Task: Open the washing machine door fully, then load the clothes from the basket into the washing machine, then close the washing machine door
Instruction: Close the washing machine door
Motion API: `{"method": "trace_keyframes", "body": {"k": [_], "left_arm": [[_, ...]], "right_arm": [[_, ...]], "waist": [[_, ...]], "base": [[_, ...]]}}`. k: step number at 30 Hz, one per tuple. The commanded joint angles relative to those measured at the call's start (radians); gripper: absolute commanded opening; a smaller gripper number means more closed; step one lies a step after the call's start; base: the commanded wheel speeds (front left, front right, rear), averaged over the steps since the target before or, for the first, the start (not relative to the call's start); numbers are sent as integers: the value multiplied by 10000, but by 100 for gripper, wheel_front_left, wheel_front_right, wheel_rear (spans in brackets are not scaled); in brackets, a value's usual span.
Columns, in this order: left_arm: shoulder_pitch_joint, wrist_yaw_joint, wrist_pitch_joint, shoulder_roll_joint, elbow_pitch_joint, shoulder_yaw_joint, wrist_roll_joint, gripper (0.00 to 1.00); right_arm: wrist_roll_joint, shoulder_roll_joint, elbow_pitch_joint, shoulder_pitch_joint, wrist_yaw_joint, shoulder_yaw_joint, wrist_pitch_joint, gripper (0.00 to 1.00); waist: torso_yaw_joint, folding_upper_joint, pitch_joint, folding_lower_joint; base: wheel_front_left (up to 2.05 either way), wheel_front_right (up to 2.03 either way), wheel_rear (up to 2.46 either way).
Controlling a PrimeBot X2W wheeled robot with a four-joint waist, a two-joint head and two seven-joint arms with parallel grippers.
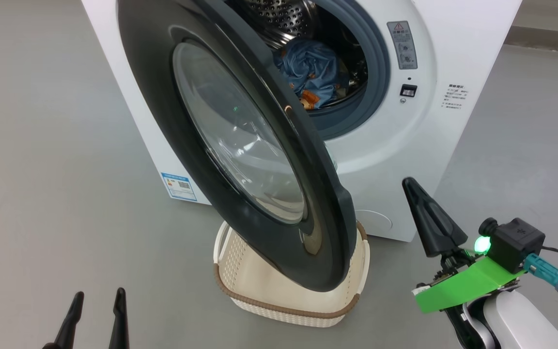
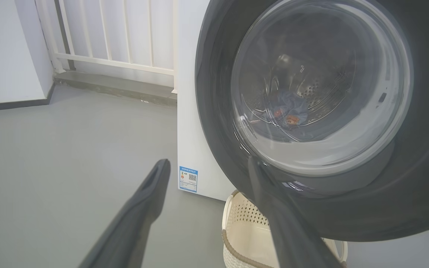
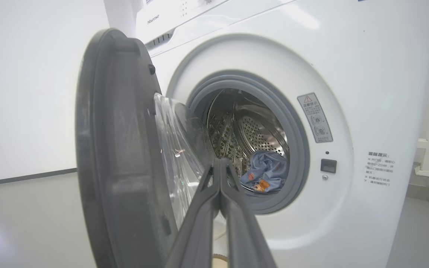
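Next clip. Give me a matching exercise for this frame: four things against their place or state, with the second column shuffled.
1 clothes
2 basket
3 left hand
4 right hand

A shut, holding nothing
B inside the drum
C open, holding nothing
D on the floor below the door

Pairs: 1-B, 2-D, 3-C, 4-A

Shiny and soft
The washing machine door point(image 1: 233, 140) looked shiny (smooth glass inside); the clothes point(image 1: 310, 72) were soft cloth.
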Motion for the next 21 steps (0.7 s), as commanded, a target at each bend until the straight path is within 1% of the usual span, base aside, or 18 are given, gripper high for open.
{"method": "trace_keyframes", "body": {"k": [1,6,13,17,21], "left_arm": [[-107,-34,-66,109,-205,338,26,100],[-102,-34,-66,82,-256,349,52,100],[-23,-34,-66,56,-358,411,53,100],[-12,-34,-66,22,-412,435,64,100],[-66,-35,-66,-22,-424,426,70,100]], "right_arm": [[-36,21,-524,-389,71,210,-80,0],[-115,86,-1580,-537,71,549,-80,0],[-229,78,-2840,-352,71,1481,-80,0],[-244,-8,-3006,-158,71,2226,-80,0],[-86,11,-2655,60,71,2703,-80,0]], "waist": [[25,0,-40,0],[40,0,-105,0],[31,0,-137,0],[33,0,-102,0],[68,0,-37,0]], "base": [[0,0,0],[0,0,0],[0,0,0],[0,0,0],[0,0,0]]}}
